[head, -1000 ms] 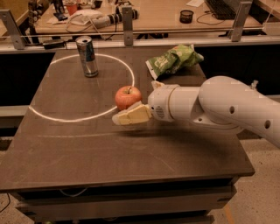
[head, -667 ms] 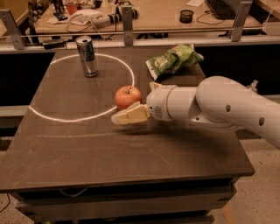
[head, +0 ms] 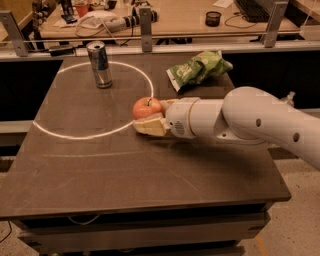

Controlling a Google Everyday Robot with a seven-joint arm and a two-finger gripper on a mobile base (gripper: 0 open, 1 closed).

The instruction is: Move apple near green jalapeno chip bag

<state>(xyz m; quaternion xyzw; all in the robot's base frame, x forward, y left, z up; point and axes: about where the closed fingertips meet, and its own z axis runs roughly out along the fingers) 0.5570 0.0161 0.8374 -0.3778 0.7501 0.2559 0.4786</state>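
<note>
Little had moved since a second earlier: the near finger (head: 149, 125) of the cream two-finger gripper (head: 148, 114) had drawn in from just below the round red-orange apple (head: 147, 107) with its short brown stem and now lay against the fruit's near side. The apple itself sat where it had been, on the dark brown table (head: 125, 180), near the table's middle and at the right-hand edge of a thin white ring (head: 80, 137) marked on the top.

The gripper reached in from the right, low over the table, with the apple between its two fingers. The near finger touched the apple's lower front, and the far one showed only as a cream sliver at the fruit's upper right, mostly hidden behind it. The hand was still closing on the apple. Behind it the smooth white arm (head: 250, 117) ran off to the right edge of the view.

The wrinkly glossy green jalapeno chip bag (head: 197, 69) with light print lay at the back right of the table, outside the ring, apart from the apple and beyond the arm's wrist. A tall silver can (head: 99, 64) stood upright at the back of the ring, well apart from both the apple and the bag. A cluttered wooden desk (head: 185, 15) stood behind the table.
</note>
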